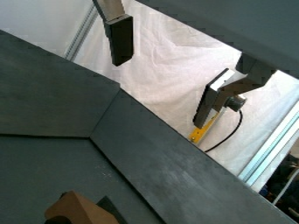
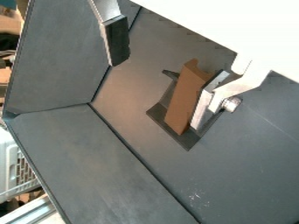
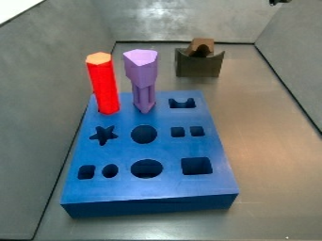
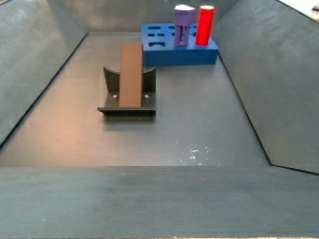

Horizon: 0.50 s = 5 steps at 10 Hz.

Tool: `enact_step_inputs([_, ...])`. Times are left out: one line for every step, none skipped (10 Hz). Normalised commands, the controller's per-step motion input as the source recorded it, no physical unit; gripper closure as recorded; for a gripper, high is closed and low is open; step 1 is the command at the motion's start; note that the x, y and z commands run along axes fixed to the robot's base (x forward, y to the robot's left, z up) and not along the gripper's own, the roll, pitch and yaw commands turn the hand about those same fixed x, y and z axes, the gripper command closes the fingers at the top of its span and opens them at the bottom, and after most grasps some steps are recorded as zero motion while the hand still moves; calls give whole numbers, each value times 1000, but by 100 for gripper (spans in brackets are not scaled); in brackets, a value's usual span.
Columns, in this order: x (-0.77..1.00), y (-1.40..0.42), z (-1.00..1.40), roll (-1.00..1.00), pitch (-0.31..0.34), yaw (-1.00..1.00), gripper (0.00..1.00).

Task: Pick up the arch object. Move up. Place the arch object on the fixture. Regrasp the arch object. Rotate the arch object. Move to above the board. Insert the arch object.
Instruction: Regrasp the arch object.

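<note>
enclosure floor (image 4: pixel 187 121): grey, flat, walled on all sides by grey panels; bears every item below. the board (image 3: pixel 151 174): large thick blue slab, lying flat on the floor, seen near the camera in a side view and at the far end (image 4: pixel 174 51) in a side view; its top is cut with star, round, square and arch-shaped holes; most holes are unfilled. red hexagonal peg (image 3: pixel 104 83): standing upright in the board at a back corner, also seen at (image 4: pixel 204 26). purple pentagonal peg (image 3: pixel 141 79): upright in the board just beside the red one, also seen at (image 4: pixel 185 25). the arch object (image 4: pixel 131 75): long brown column, lying along the top of the fixture, resting in its dip, well apart from the board; a side view shows only its end face (image 3: pixel 201 45); in a wrist view it appears as a long brown bar (image 2: pixel 184 101) lying between the two fingers' lines of sight but below them, untouched; a brown end shows at a wrist view's edge (image 1: pixel 73 210). the fixture (image 4: pixel 129 105): small dark block on a base plate, also at (image 3: pixel 199 62) and (image 2: pixel 163 109). gripper (image 2: pixel 176 61): above the fixture, clear of the arch object, jaws spread wide, nothing between them; also seen at (image 1: pixel 177 66); out of both side views.
</note>
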Motion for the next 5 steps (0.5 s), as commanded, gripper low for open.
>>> enact_step_inputs([448,-52,-32,141,70,98,0])
enact_step_inputs([448,-52,-31,141,71,98,0])
enact_step_inputs([448,-52,-31,140,71,99,0])
enact_step_inputs([447,-52,-31,140,71,99,0])
enact_step_inputs([447,-51,-31,140,71,99,0])
